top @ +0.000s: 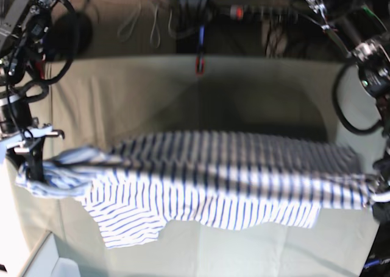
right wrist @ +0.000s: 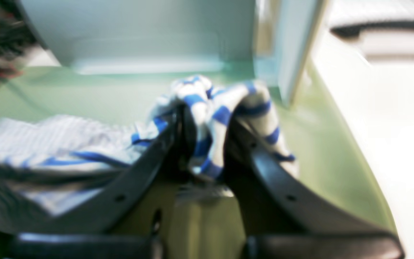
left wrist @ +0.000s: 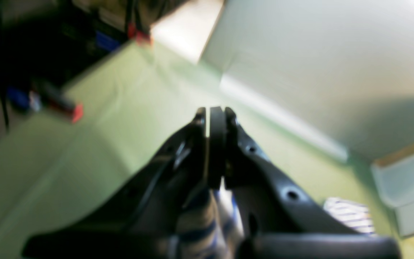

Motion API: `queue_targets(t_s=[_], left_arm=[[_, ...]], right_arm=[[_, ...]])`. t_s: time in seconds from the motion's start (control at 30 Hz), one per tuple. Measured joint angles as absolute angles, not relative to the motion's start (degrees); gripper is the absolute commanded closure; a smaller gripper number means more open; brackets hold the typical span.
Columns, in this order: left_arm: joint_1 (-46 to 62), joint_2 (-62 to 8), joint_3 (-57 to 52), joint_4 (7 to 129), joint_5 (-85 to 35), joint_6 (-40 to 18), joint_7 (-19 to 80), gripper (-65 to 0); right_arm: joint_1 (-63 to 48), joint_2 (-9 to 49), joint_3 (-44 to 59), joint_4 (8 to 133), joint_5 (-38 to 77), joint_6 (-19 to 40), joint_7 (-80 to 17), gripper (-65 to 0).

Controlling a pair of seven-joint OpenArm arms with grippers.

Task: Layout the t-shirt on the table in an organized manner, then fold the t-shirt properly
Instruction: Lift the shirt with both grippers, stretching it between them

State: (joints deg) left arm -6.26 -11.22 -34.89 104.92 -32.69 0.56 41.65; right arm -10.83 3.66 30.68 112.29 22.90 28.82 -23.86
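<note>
- The right black two-fingered end effector (right wrist: pixel 201 144) is clamped on a bunched wad of the soft white t-shirt with thin blue horizontal stripes (top: pixel 213 179); fabric bulges above and between its fingers (right wrist: pixel 149 162).
- In the base view this end effector (top: pixel 33 158) sits at the shirt's left end, where a sleeve is gathered around it.
- The left black end effector (left wrist: pixel 216 118) has its jaws pressed together, striped cloth showing just behind the fingertips, so it grips the t-shirt.
- In the base view the left end effector (top: pixel 379 195) is at the shirt's opposite end, mostly cut off by the frame edge.
- Between the two end effectors the t-shirt is stretched wide, its lower hem sagging unevenly toward the near edge.
- Beneath it lies the wide desk covered in pale grey-green cloth (top: pixel 256 100), creased, with a shadow beyond the shirt.
- Both wrist views are blurred.
</note>
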Motion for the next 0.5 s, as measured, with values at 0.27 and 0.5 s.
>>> queue_targets(t_s=[0.27,0.5], left_arm=[[1.4,-8.4,-37.9,105.4,-34.8,1.1,41.0,0.0],[8.6,-5.6,-43.8,109.6,-36.9,0.3,40.5,0.0]], right_arm=[[-14.7,1.2,31.8,113.2,23.4,32.3,-23.0,0.0],[-23.1,0.1,32.3,113.0,22.4,33.0,-19.5,0.0]])
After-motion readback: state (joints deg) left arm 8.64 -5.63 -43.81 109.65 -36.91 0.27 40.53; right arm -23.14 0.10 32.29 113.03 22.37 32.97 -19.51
